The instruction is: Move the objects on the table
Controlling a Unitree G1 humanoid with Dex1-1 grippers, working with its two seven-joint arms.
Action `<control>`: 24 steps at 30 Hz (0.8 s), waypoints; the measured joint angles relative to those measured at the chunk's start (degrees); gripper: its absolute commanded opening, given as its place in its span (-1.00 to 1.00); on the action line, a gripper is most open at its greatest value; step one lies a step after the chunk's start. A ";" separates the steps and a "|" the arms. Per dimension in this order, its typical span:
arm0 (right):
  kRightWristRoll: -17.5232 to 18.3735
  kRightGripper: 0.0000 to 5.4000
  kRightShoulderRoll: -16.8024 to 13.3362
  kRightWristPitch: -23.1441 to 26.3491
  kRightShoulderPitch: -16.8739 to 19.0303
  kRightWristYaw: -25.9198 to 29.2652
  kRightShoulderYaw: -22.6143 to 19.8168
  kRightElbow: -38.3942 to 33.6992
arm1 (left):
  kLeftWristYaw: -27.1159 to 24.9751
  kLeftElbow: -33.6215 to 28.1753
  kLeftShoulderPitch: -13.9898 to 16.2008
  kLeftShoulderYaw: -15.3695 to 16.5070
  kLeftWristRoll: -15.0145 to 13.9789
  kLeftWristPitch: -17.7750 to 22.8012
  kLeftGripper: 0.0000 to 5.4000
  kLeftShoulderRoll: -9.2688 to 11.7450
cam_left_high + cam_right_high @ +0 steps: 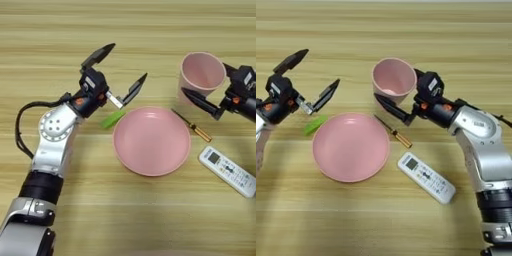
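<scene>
The pale pink cup [392,76] is upright behind a pink bowl, with the wooden table [356,220] below. My right gripper [396,84] is around the cup, one black finger [390,107] across its front base and the other at its right rim; whether they touch it is unclear. The white remote [426,178] lies flat in front of that arm, to the right of the bowl. My left gripper [130,60] hovers open and empty to the upper left of the bowl.
An empty pink bowl [351,147] sits mid-table. A small screwdriver [394,132] lies between bowl and cup. A green object [113,118] lies at the bowl's left edge, below the left gripper.
</scene>
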 measured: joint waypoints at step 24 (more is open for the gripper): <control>12.34 0.64 -4.52 11.92 8.81 7.71 4.55 -19.10 | -21.90 -13.71 5.54 -13.43 -4.36 16.95 1.00 7.47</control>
